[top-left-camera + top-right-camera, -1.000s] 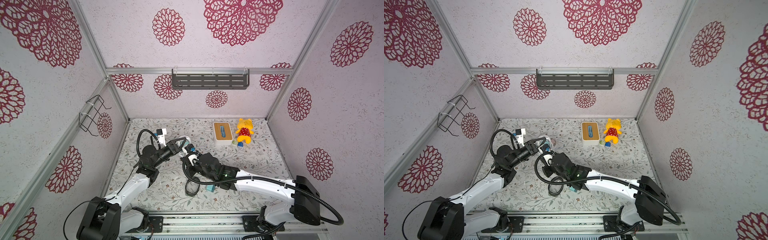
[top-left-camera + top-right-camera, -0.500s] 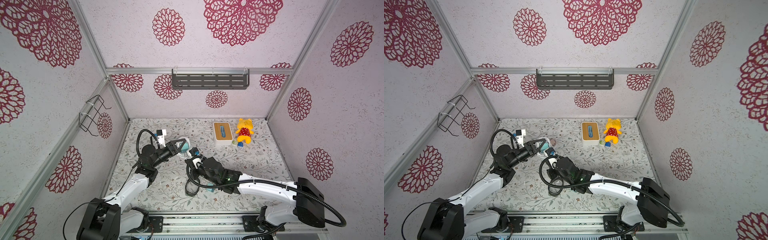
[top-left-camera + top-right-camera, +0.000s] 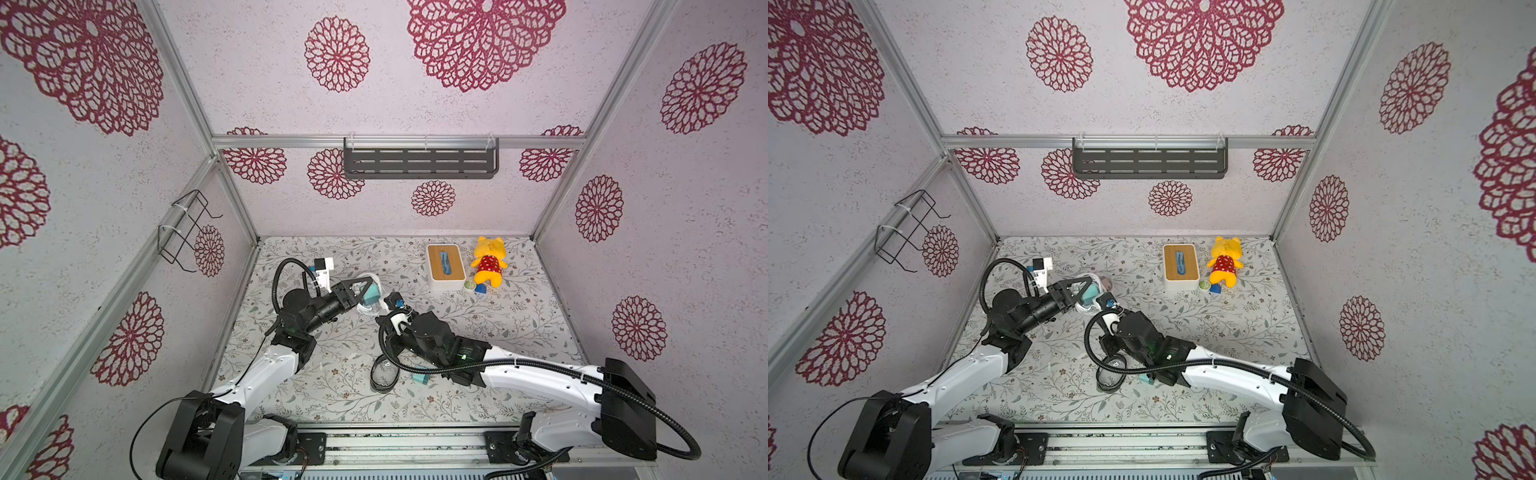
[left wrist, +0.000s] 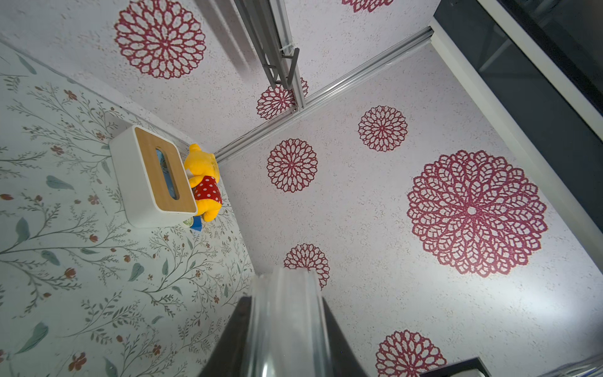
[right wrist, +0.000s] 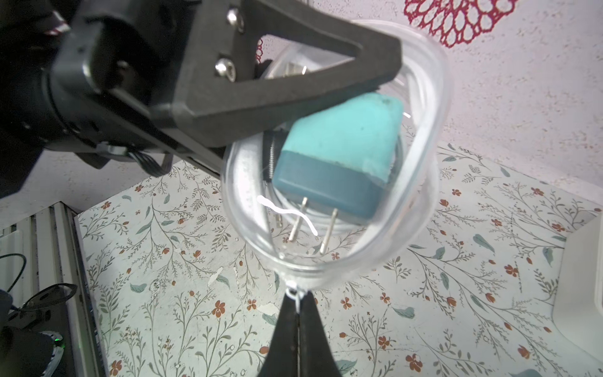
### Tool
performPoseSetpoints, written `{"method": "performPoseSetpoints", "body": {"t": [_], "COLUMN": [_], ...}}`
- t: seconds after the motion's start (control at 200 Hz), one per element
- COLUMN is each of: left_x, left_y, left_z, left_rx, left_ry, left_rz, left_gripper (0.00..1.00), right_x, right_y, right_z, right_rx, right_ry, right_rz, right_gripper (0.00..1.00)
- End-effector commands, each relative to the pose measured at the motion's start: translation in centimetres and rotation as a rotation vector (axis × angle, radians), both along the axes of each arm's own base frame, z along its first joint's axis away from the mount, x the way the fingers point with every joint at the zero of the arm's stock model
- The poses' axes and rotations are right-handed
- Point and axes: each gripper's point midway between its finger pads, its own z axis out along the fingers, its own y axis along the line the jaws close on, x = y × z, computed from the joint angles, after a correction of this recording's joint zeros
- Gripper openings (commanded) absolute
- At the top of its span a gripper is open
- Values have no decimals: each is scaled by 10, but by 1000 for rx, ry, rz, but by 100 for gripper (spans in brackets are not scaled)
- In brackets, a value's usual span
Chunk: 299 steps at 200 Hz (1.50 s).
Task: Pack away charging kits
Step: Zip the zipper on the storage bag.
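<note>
A clear oval case (image 3: 362,308) (image 3: 1082,308) (image 5: 424,130) hangs above the table's left middle, with my left gripper (image 3: 365,291) (image 3: 1086,291) (image 4: 284,310) shut on it. Its rim (image 4: 284,326) stands between the dark fingers (image 4: 235,329). Inside lie a teal charger (image 3: 371,294) (image 5: 339,153), prongs down, and a pale cable (image 5: 287,213). My right gripper (image 3: 386,306) (image 3: 1105,305) (image 5: 297,298) is shut on a small white pull loop at the case's end. A second oval case (image 3: 384,374) (image 3: 1109,378) and another teal charger (image 3: 419,379) (image 3: 1147,379) lie under my right arm.
A white box with a wooden top (image 3: 444,266) and a yellow plush (image 3: 488,262) stand at the back right, with a small blue block (image 3: 481,288) in front of them. A pinkish small thing (image 3: 1106,284) lies just behind the held case. A dark shelf (image 3: 419,164) hangs on the back wall.
My right wrist has shifted slightly at the case's near end. The left gripper and the case have barely moved.
</note>
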Motion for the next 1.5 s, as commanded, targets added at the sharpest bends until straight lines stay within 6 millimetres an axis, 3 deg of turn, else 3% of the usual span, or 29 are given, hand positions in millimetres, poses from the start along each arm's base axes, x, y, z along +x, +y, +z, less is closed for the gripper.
{"method": "performPoseSetpoints", "body": {"t": [0.0, 0.14, 0.25, 0.385, 0.615, 0.795, 0.951, 1.096, 1.416, 1.491], "left_x": [-5, -21, -33, -46, -45, -46, -48, -50, -42, -40], "left_y": [9, 3, 5, 2, -9, -6, -10, -11, -6, -1], "left_z": [32, 36, 30, 46, 45, 47, 46, 48, 43, 43], "left_rx": [-83, -65, 20, -15, -84, -80, -73, -78, -80, -84], "left_ry": [-66, -39, -36, -73, -55, -69, -68, -77, -58, -57], "left_rz": [12, 27, 99, 77, 11, 28, 1, -8, 39, 60], "left_gripper": [0, 0, 10, 22, 23, 46, 53, 48, 1, 0], "right_x": [-2, -15, -20, -21, -23, -21, -20, -19, -21, -21], "right_y": [-9, -3, 0, 7, 9, 12, 17, 22, 23, 20], "right_z": [42, 60, 68, 76, 92, 90, 91, 88, 79, 76], "right_rx": [51, 75, 92, 77, 84, 63, 52, 36, 18, 16], "right_ry": [-58, -66, -68, -63, -77, -75, -72, -65, -51, -45], "right_rz": [11, 92, 128, 149, 169, 168, 175, 184, 184, 177], "right_gripper": [0, 0, 0, 0, 0, 0, 0, 0, 0, 0]}}
